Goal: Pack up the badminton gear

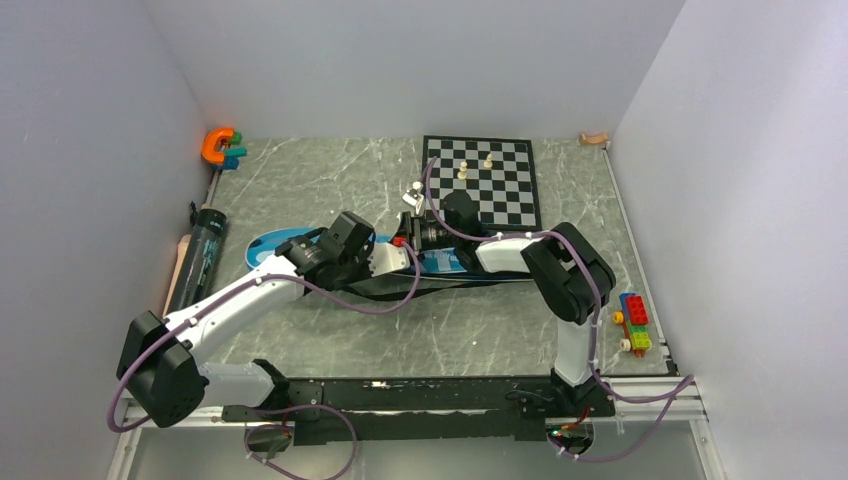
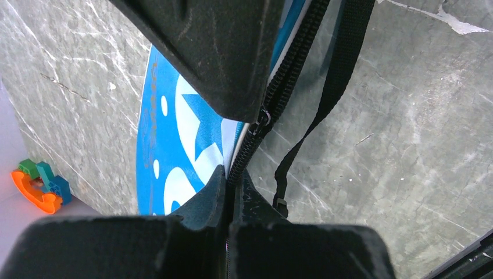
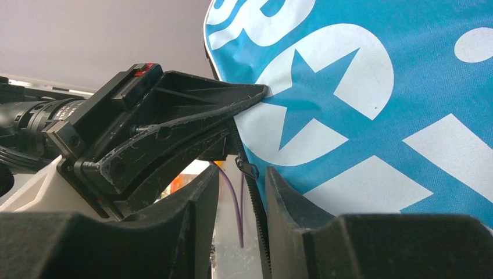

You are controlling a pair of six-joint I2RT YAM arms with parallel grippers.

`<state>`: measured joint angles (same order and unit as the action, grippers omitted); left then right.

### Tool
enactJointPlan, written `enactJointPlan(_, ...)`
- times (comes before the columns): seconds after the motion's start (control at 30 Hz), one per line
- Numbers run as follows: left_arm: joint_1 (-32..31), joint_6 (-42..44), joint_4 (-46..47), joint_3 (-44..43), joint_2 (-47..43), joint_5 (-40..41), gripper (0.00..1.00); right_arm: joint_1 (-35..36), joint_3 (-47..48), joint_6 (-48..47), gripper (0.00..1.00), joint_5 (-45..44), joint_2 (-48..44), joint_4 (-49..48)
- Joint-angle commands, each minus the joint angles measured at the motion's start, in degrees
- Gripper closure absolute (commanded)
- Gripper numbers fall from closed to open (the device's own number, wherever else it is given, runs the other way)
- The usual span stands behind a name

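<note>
The blue racket bag (image 1: 275,245) lies mid-table with its white star and lettering facing up. Both wrists hide its middle, and its contents cannot be seen. The left gripper (image 2: 229,183) is pinched tight on the black zipper edge (image 2: 290,70). The right gripper (image 3: 241,192) stands narrowly parted around the zipper pull (image 3: 249,170); whether it touches is unclear.

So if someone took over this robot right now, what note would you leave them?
Left gripper: shut on the zip edge of the blue bag.
Right gripper: open, with the zip pull between its fingers, not gripped.
Black tube: outside the bag, at the left edge of the table.
Rackets and shuttlecocks: none clearly visible, perhaps already bagged.
Left to do: zip the bag shut, pack the tube.
</note>
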<state>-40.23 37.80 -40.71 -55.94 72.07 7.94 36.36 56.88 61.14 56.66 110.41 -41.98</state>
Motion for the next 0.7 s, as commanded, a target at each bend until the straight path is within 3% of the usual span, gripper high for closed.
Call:
enactJointPlan(0.0, -0.3, -1.6, 3.5, -4.1, -0.6, -0.1, 1.00, 0.6, 1.9, 0.3, 0.63, 1.1, 0.5, -3.2)
enactJointPlan(0.37, -0.3, -1.8, 3.0, -4.7, -0.6, -0.2, 1.00, 0.7, 2.5, 3.2, 0.70, 0.3, 2.1, -6.9)
enactJointPlan(0.67, -0.3, -2.1, 2.5, -5.2, -0.4, -0.4, 1.00, 0.7, 2.6, 2.8, 0.92, -0.2, 2.0, -6.1)
